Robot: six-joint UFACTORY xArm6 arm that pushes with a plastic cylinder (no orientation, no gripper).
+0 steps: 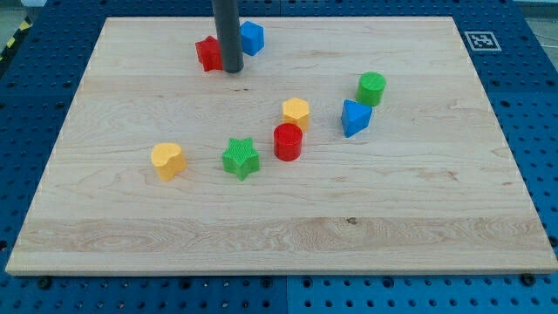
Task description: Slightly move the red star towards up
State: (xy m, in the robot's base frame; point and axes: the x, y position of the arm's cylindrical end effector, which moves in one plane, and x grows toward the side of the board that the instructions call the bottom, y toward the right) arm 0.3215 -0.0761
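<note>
The red star [207,53] lies near the view's top, left of centre, partly hidden by the rod. My tip [232,69] stands on the board right at the star's right side, touching or nearly touching it. A blue block [252,37] sits just to the right of the rod, close to the top edge.
A yellow heart [167,160], a green star [240,159], a red cylinder [288,141], a yellow hexagonal block [296,112], a blue triangular block [354,118] and a green cylinder [371,88] lie across the middle. The wooden board [279,244] ends at a blue pegboard.
</note>
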